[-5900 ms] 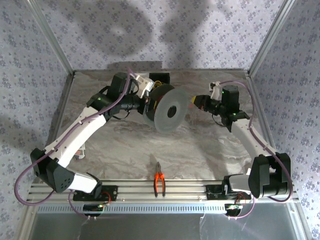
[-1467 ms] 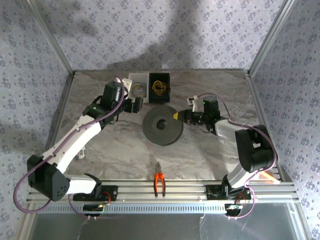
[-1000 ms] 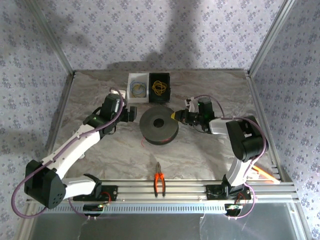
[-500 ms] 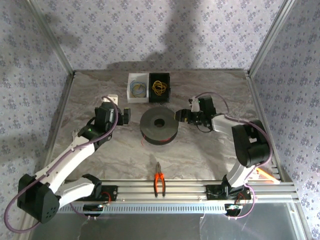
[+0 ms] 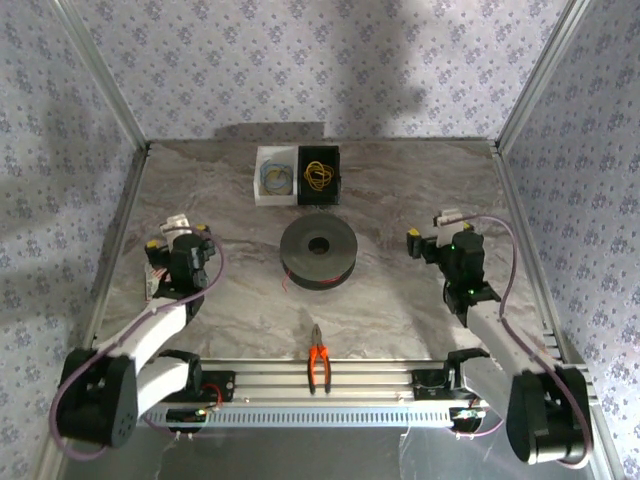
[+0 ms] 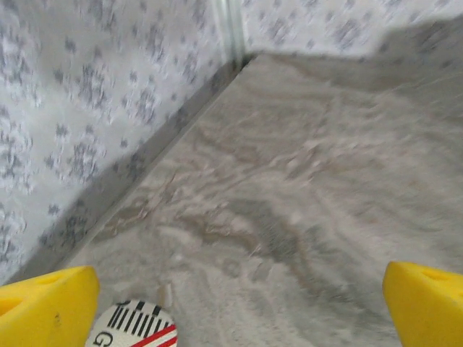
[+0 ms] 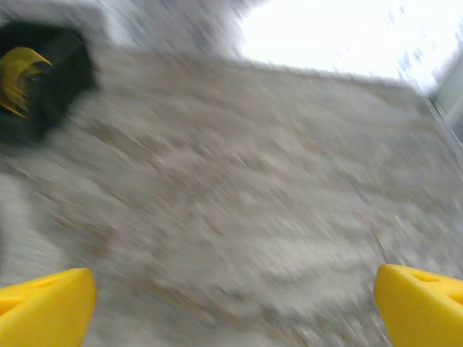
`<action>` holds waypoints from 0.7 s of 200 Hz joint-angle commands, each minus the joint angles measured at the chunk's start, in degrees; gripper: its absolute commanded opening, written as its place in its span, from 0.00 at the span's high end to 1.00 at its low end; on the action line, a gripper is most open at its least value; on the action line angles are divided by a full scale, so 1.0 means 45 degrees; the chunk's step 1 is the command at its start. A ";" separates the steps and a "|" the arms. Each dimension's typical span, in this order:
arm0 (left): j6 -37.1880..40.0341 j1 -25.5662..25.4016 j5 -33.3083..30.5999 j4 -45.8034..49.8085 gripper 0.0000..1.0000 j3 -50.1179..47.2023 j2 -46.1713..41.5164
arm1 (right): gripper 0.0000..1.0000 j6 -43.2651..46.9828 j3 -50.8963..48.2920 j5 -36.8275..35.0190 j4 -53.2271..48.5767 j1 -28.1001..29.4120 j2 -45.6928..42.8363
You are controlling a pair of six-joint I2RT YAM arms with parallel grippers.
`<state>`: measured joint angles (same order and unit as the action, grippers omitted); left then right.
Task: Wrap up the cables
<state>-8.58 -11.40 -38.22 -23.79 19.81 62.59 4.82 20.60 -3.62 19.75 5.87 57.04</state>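
1. Black spool [image 5: 319, 253]: lies flat on the marbled table [image 5: 400, 310] with its hub hole facing up; the landmark for every entry below.
2. Red wire [image 5: 285, 284]: a short, thin strand shows on the table at the spool's near-left rim. How much is wound on the spool cannot be told.
3. Left gripper [image 6: 231, 311]: well left of the spool, close to the side wall. Its yellow fingertips [image 6: 43, 307] are spread wide and hold nothing.
4. Right gripper [image 7: 231, 311]: well right of the spool. Its jaws are spread wide and hold nothing; the wrist view is blurred.
5. Black bin [image 5: 319, 176] with a yellow wire coil [image 5: 319, 177]: just beyond the spool. A white bin [image 5: 273, 176] touches its left side.
6. Orange-handled pliers [image 5: 318, 365]: on the spool's near side.
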 commanded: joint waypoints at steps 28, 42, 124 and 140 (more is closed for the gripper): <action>0.1546 0.0664 0.1497 -0.4297 0.00 0.0480 0.3677 | 0.00 0.0063 -0.0495 -0.1324 0.3901 -0.0842 0.3418; 0.1541 0.0994 0.2065 -0.5123 0.00 0.0653 0.4766 | 0.00 0.0017 0.0043 -0.1208 0.3833 -0.0918 0.4009; 0.1056 0.1954 0.4119 -0.3600 0.00 0.1573 0.5240 | 0.00 -0.0681 0.0477 0.0535 0.5712 -0.1761 0.6704; 0.1059 0.1968 0.4139 -0.3656 0.00 0.1537 0.5216 | 0.00 -0.0680 0.0460 0.0549 0.5739 -0.1764 0.6689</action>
<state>-3.05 -2.98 -21.52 -38.81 26.48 86.35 2.59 21.71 -2.50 43.22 -1.80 87.33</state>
